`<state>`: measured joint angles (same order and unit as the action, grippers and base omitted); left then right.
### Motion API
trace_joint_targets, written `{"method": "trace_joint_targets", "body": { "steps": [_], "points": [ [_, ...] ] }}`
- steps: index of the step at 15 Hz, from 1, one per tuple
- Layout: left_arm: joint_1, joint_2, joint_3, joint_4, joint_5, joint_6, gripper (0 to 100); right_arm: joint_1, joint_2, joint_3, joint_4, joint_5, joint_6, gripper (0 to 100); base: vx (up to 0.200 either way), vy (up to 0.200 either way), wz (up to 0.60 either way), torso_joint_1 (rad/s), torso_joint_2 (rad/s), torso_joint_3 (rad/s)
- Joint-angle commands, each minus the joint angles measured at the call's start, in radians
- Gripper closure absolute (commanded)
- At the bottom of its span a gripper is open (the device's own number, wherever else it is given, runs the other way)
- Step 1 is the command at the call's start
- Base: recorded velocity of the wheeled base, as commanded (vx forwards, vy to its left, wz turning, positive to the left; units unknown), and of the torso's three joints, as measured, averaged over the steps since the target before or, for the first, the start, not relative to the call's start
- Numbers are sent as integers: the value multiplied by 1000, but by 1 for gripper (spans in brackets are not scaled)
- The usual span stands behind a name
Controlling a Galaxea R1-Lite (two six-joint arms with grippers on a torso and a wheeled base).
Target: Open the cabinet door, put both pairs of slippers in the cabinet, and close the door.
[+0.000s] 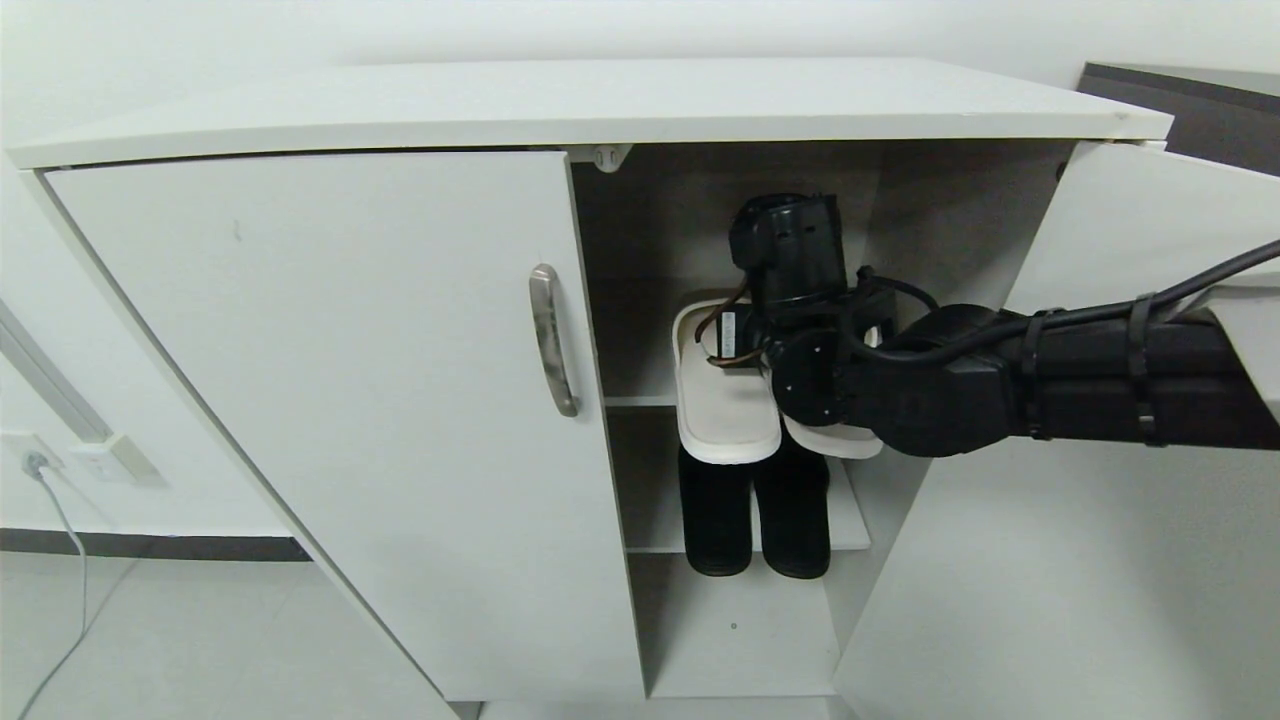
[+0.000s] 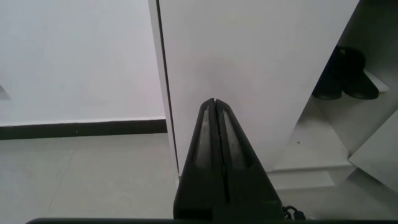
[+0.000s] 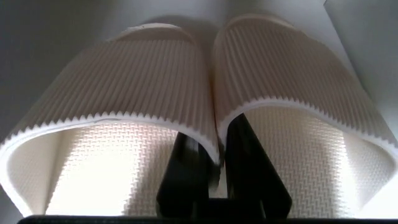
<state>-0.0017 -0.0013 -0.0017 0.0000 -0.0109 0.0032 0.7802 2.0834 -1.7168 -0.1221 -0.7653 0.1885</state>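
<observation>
The right arm extends into the cabinet [image 1: 600, 100], the right gripper [image 3: 214, 158] with its fingers clamped on the white slippers [image 1: 725, 420] at their adjoining straps. The black slippers [image 1: 755, 520] lie one shelf below the fingers. The left gripper [image 2: 214, 106] has its fingers pressed together and faces the closed door [image 1: 320, 380].

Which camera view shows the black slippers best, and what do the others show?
The head view: both black slippers lie side by side on a lower shelf. The left wrist view catches them small and far off; the right wrist view faces the white slippers instead.
</observation>
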Motion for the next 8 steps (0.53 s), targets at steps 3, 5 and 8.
{"method": "trace_joint_targets", "body": {
  "steps": [3, 5, 8],
  "points": [
    [0, 1, 0, 0, 0, 0, 100, 1, 1, 5, -1, 0, 0, 0, 0, 0, 0, 0, 0, 0],
    [0, 1, 0, 0, 0, 0, 100, 2, -5, 19, -1, 0, 0, 0, 0, 0, 0, 0, 0, 0],
    [0, 1, 0, 0, 0, 0, 100, 19, -45, 71, -1, -2, 0, 0, 0, 0, 0, 0, 0, 0]
  ]
}}
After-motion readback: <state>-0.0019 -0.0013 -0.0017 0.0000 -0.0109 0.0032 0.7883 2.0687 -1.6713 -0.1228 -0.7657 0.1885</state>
